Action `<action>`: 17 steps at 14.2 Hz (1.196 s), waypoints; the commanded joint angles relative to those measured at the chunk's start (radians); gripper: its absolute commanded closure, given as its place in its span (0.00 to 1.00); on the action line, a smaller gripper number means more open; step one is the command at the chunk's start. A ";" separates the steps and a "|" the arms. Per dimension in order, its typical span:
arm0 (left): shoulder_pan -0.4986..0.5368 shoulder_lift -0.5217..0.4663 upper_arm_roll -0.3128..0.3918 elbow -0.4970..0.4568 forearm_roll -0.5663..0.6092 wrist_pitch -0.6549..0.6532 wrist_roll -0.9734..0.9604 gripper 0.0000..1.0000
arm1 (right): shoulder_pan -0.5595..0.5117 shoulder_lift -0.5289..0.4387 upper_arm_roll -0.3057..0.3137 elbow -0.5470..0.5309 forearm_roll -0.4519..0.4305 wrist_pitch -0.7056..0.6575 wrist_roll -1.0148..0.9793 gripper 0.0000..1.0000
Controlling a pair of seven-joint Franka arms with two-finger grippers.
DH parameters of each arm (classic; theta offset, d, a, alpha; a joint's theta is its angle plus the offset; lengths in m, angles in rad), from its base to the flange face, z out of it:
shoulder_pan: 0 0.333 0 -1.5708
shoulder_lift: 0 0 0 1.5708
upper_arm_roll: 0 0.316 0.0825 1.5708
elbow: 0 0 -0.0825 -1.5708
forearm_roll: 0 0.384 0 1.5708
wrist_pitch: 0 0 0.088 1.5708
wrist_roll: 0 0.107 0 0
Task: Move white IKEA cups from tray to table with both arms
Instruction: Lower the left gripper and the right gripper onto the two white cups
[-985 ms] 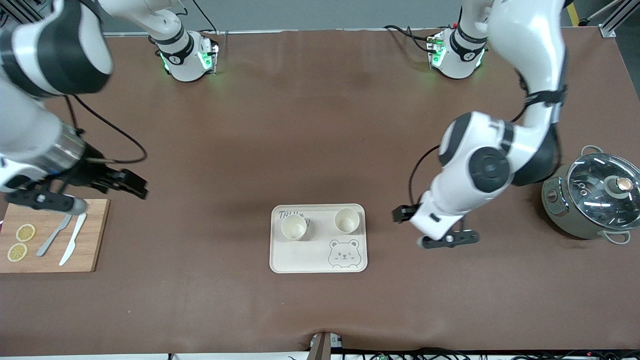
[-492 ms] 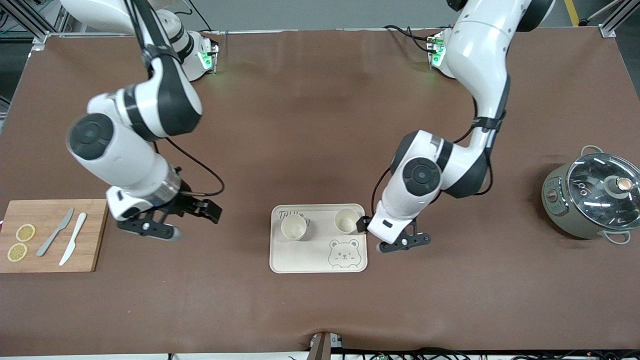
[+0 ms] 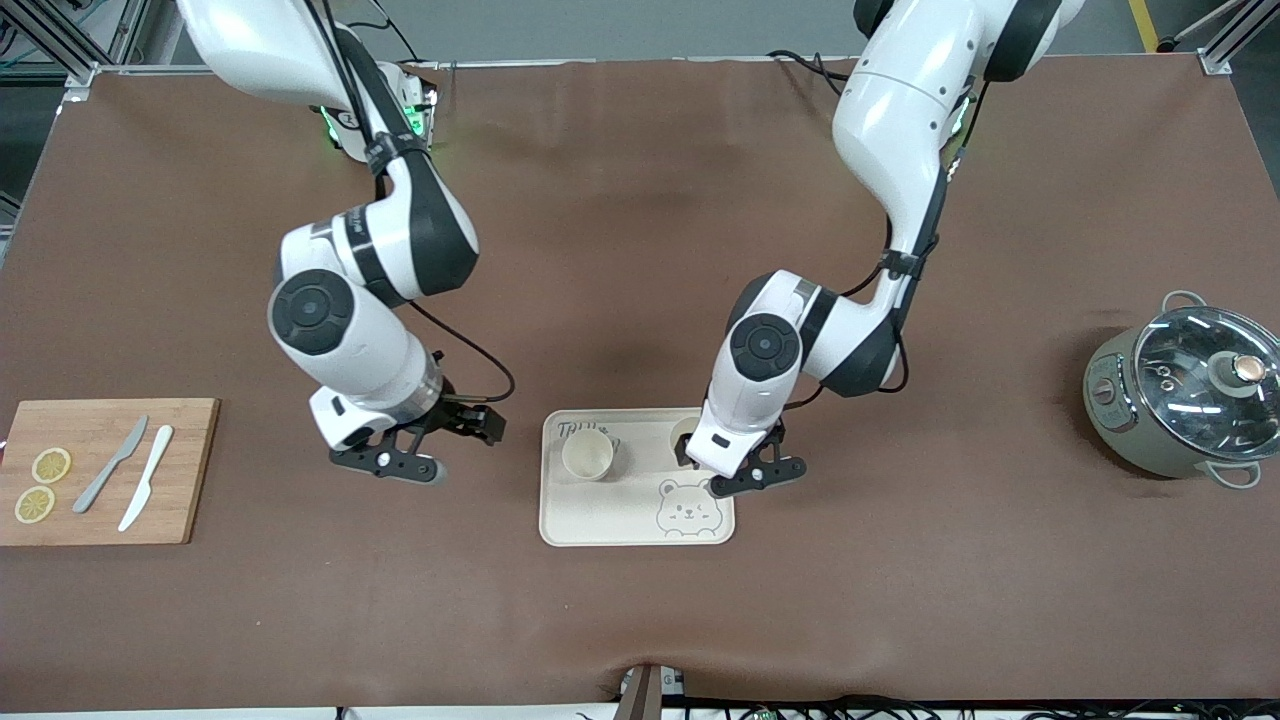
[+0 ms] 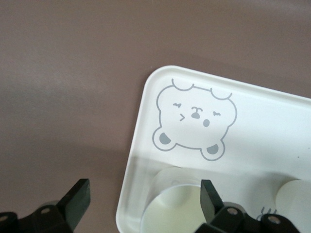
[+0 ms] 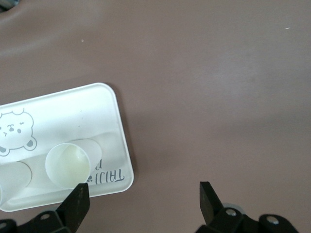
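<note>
Two white IKEA cups, plain, matte cream, round-rimmed and slightly tapered, stand upright and empty on the cream rectangular tray (image 3: 600, 525) with rounded corners: one cup (image 3: 587, 455) toward the right arm's end, beside handwritten lettering, the other cup (image 3: 686, 436) toward the left arm's end, partly hidden by the left arm's wrist. A grey bear drawing (image 3: 687, 503) sits at about 5 o'clock on the tray, nearer the front camera than the cups. Left gripper (image 3: 685, 463) hangs low over that second cup, fingers spread wide with nothing between them; in the left wrist view one finger (image 4: 210, 201) shows over the cup (image 4: 172, 206) and the other over bare brown mat. Right gripper (image 3: 478, 424) hovers over the mat just beside the tray, at about 9 o'clock from it, fingers also wide apart and empty. Wooden cutting board (image 3: 190, 480) at the right arm's end carries two lemon slices (image 3: 42, 484) and two knives (image 3: 130, 478). A grey pot with glass lid (image 3: 1190, 385) stands at the left arm's end.
</note>
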 commanded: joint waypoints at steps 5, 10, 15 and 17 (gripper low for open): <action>-0.018 0.040 0.018 0.024 0.021 0.021 -0.042 0.00 | 0.059 0.114 -0.011 0.031 0.065 0.133 0.023 0.00; -0.024 0.027 0.018 0.023 0.023 0.015 -0.059 0.00 | 0.087 0.163 -0.010 0.031 0.093 0.174 0.023 0.00; -0.024 -0.033 0.007 0.021 0.015 -0.068 -0.058 0.00 | 0.115 0.226 -0.010 0.029 0.101 0.256 0.025 0.00; -0.024 -0.033 0.005 0.021 0.014 -0.068 -0.062 0.00 | 0.118 0.245 -0.010 0.029 0.101 0.276 0.025 0.00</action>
